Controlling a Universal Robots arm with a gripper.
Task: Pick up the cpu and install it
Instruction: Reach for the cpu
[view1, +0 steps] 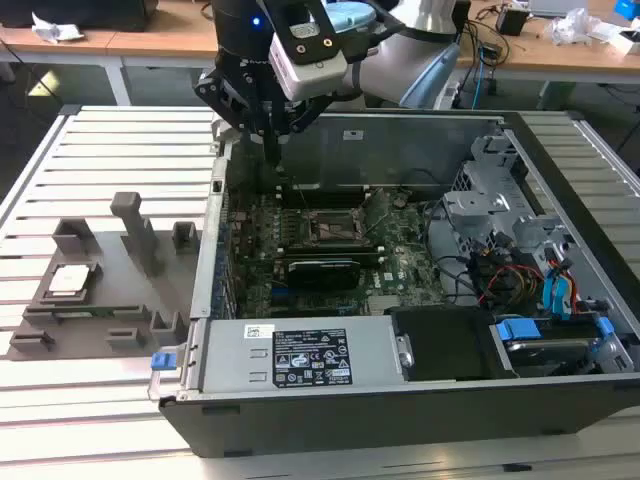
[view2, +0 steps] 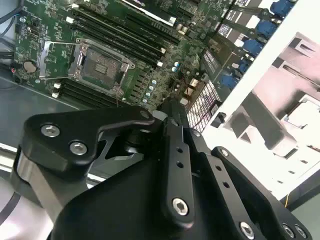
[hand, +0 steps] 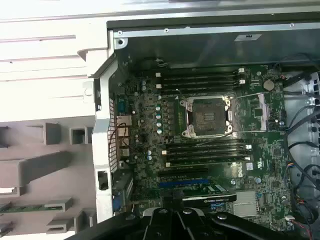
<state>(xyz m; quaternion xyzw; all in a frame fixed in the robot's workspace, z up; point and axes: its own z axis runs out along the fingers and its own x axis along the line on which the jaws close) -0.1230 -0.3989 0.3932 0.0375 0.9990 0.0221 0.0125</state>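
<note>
**End effector over the case, cpu off to the side**

The end effector (view1: 272, 158) hung above the far corner of the open computer case (view1: 420, 405), its fingers pressed together and empty. The cpu (view1: 68, 281) lay flat in the grey holder (view1: 120, 300) on the slatted bench (view1: 110, 400), outside the case, well apart from the end effector toward the exterior view's left and nearer the camera. The socket (view1: 325, 228) on the motherboard stood open and unfilled.

The first wrist view's edge cuts off the grey holder (hand: 55, 185).
</note>
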